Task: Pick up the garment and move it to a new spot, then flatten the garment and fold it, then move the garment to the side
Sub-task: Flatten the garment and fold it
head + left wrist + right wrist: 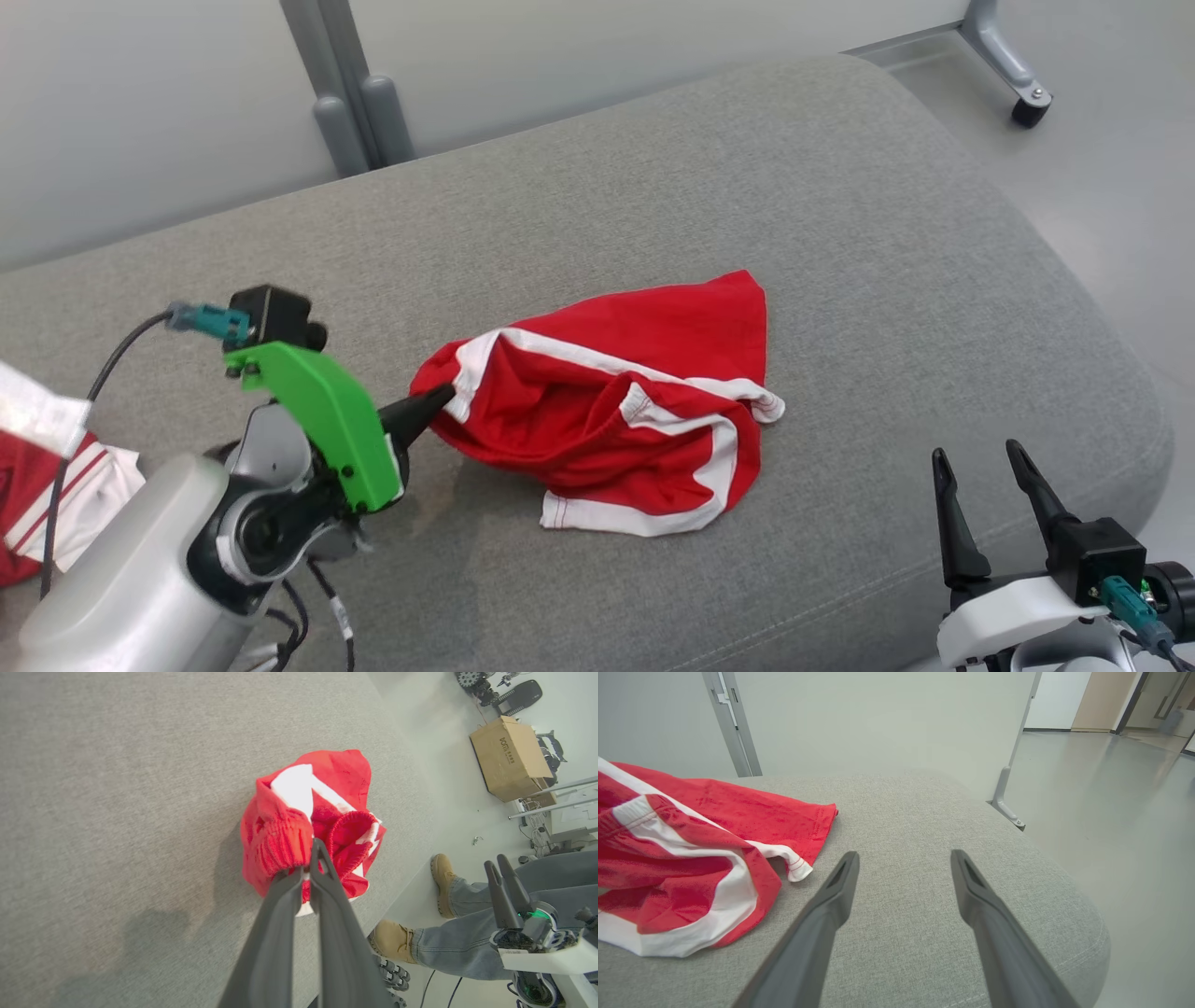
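Garment (616, 411) first: red shorts with white stripes, lying crumpled near the middle of the grey sofa cushion (794, 187) in the head view. My left gripper (446, 397) reaches it from 8 o'clock, and its two dark fingers are pressed together on the elastic edge at the 9 o'clock end of the cloth. In the left wrist view this edge is bunched around the fingertips (whether the cloth there is raised from the cushion, I cannot tell). My right gripper (976, 451) stands at 4 o'clock in the head view, well apart from the garment, with its fingers spread wide and nothing between them. In the right wrist view the shorts lie at 9 o'clock from these fingers, with one white hem corner near the left finger but not touching it. Another red and white cloth (56, 495) lies at the 8 o'clock edge of the head view. A person's tan boots (441, 884) stand on the floor beside the cushion.
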Controlling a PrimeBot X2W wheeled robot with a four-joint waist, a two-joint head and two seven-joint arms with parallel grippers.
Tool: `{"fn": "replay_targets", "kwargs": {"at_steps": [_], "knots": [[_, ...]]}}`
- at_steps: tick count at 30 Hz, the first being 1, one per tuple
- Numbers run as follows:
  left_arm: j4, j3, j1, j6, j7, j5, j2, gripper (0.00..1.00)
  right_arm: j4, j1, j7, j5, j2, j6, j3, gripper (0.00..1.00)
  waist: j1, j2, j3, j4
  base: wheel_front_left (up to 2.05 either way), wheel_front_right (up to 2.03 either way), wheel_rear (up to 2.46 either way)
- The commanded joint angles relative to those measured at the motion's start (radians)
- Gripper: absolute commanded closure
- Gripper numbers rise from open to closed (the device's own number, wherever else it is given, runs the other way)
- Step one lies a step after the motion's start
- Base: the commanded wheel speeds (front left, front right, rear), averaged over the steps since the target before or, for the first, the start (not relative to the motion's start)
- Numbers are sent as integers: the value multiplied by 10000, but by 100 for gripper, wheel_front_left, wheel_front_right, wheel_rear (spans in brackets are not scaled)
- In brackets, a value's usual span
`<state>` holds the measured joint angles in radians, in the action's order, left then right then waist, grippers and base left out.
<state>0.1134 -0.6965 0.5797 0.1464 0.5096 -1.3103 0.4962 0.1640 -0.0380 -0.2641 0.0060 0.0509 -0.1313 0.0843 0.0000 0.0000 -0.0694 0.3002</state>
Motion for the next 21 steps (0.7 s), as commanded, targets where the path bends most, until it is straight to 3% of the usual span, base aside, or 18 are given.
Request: {"fn": "replay_targets", "kwargs": {"at_steps": [1, 8, 18, 19, 21], "knots": [[38, 209, -661, 78, -164, -271, 321, 100, 17, -29, -6, -52, 4, 10, -53, 0, 0, 0, -98, -415, 0, 0, 0], [562, 641, -2173, -257, -1000, -1034, 72, 100, 64, 64, -6, -127, 122, 10, -199, 0, 0, 0, -125, -1147, 0, 0, 0], [1792, 611, -2980, -1643, -2662, -800, -1028, 100, 39, -63, -6, -192, 491, 10, -448, 0, 0, 0, 114, -1813, 0, 0, 0], [1854, 589, -3011, -1842, -2746, -820, -1096, 88, 31, -116, -6, -188, 514, 10, -458, 0, 0, 0, 138, -1851, 0, 0, 0], [2017, 614, -3128, -2091, -2746, -1054, -1231, 54, 23, -179, -6, -174, 555, 10, -453, 0, 0, 0, 192, -1918, 0, 0, 0]]}}
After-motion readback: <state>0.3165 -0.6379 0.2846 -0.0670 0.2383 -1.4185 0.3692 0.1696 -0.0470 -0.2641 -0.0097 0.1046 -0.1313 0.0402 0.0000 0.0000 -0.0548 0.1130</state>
